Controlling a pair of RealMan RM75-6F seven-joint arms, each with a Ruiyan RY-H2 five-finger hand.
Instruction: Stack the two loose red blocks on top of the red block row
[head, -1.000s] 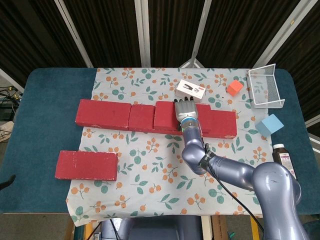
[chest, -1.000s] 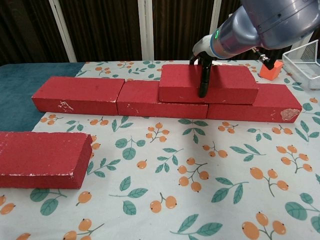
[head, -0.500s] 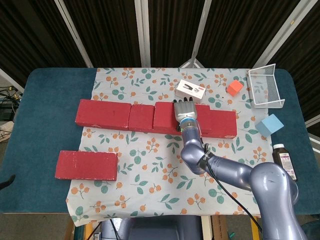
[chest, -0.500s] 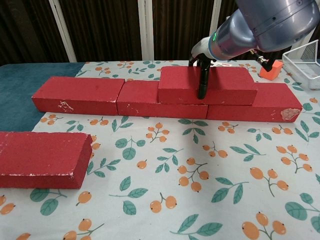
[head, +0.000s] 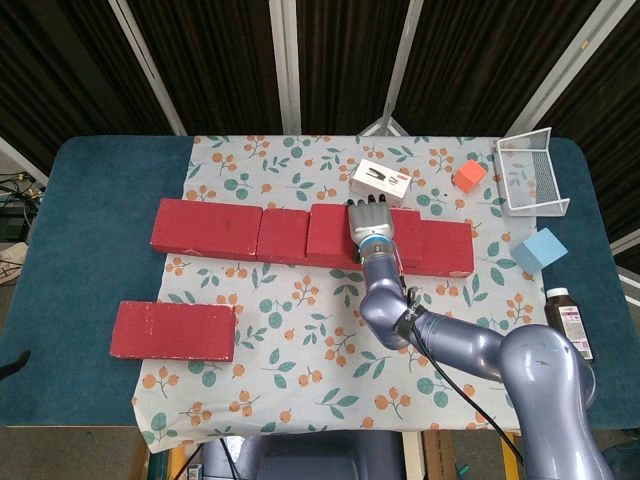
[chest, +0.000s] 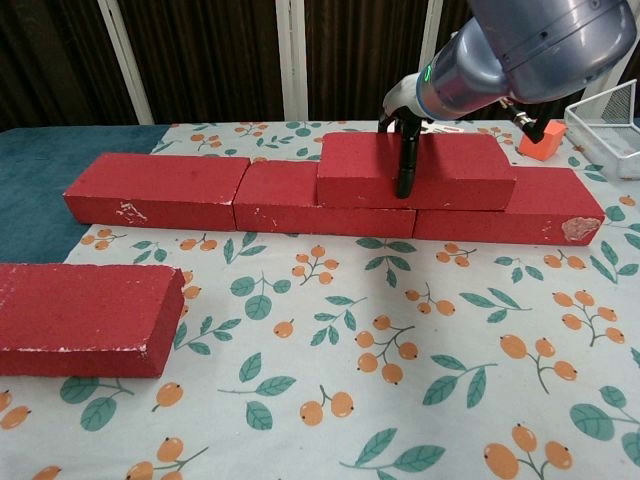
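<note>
Right hand (head: 371, 222) grasps the stacked block (chest: 415, 168) from above, thumb down its near face, so it sits square over a seam in the row (head: 220, 232). Second loose block (head: 173, 330) lies near-left on the cloth, untouched. Left hand unseen.

Dark teal table (head: 100, 180), covered in the middle by a floral cloth (head: 300, 350). On the cloth: red block row (head: 210, 230), 1 loose red block (head: 172, 330), small white box (head: 381, 180), orange cube (head: 467, 177). Directly on the table: wire basket (head: 532, 175), light blue cube (head: 539, 250), brown bottle (head: 567, 318).
</note>
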